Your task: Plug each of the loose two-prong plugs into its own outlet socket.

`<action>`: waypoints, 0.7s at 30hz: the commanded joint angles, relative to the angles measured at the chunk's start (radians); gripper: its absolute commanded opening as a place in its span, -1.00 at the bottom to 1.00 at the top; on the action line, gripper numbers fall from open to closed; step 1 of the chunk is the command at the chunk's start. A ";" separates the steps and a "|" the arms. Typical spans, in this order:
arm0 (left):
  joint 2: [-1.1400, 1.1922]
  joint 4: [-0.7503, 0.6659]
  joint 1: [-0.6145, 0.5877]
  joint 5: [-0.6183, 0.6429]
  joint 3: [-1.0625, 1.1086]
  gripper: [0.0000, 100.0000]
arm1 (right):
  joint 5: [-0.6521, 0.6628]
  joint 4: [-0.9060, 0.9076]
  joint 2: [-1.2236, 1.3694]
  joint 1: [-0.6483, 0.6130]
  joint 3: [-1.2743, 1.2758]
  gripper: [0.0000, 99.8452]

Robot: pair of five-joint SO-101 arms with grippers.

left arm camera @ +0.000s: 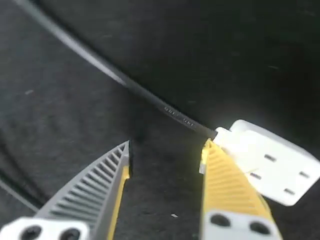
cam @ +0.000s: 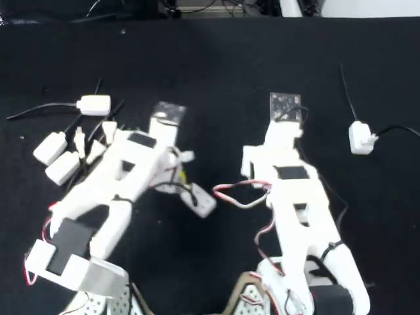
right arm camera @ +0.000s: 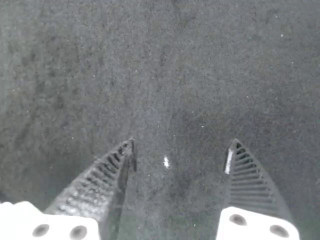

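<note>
Gaping wide and empty, the left gripper (left arm camera: 166, 146) hangs over the black table (left arm camera: 60, 125), its yellow finger (left arm camera: 225, 185) just beside a white outlet socket (left arm camera: 272, 167) whose black cable (left arm camera: 100, 65) trails away across the cloth. The right gripper (right arm camera: 182, 141) is likewise spread wide, holding nothing. Loose white plugs (cam: 59, 157) lie clustered near the table's left edge, and another plug (cam: 359, 138) lies near its right edge.

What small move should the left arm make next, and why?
Probably shift the left gripper sideways toward the white outlet socket. Its jaws stand open over bare black table, while the socket, with its black cable, lies outside the gap, just beyond the yellow finger. Centring it in the gap first seems needed before any closing.
</note>
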 commanded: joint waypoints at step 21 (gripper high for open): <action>-0.028 0.097 0.272 -0.253 -0.050 -0.54 | -0.003 0.015 -0.028 0.252 -0.140 -0.46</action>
